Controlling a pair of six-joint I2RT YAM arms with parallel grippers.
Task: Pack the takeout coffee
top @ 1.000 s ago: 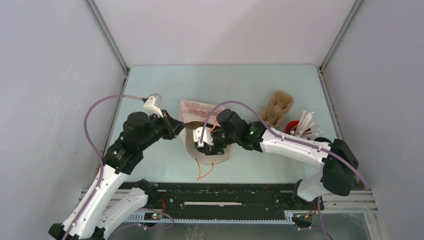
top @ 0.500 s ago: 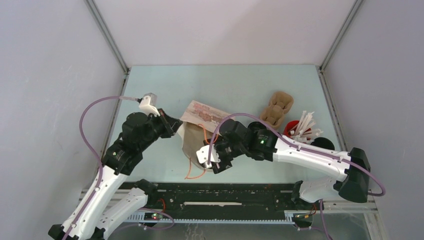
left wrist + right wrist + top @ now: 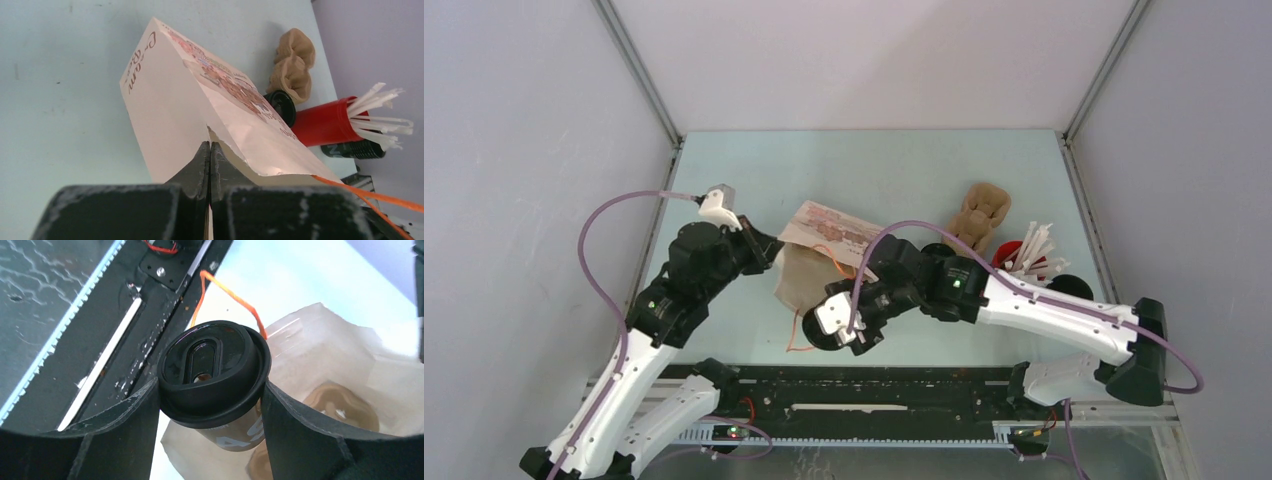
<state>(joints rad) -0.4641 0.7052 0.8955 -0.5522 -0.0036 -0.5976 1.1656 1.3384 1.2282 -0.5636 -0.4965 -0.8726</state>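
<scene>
Right wrist view shows the right claw (image 3: 212, 390) opened about as wide as the coffee (image 3: 214, 371), with one finger on each side of the black cup just under the lid rim, so it grips the cup. The cup is tilted, with its lid toward the camera. Its lower part is in front of the open mouth of the paper bag (image 3: 325, 355); if the bottom is inside the bag, one cannot tell. An orange handle (image 3: 227, 292) of the bag loops behind the lid. From the top view, the cup is at about 6 o'clock of the bag, close to the near edge of the table (image 3: 874, 170). The left claw (image 3: 210, 150) is fully closed and pinches the paper edge of the bag, at about 9 o'clock of the bag. A red cup (image 3: 320, 122) with white sticks (image 3: 375, 115) is at 3 o'clock of the bag, and a brown carrier (image 3: 292, 65) at 2 o'clock.
</scene>
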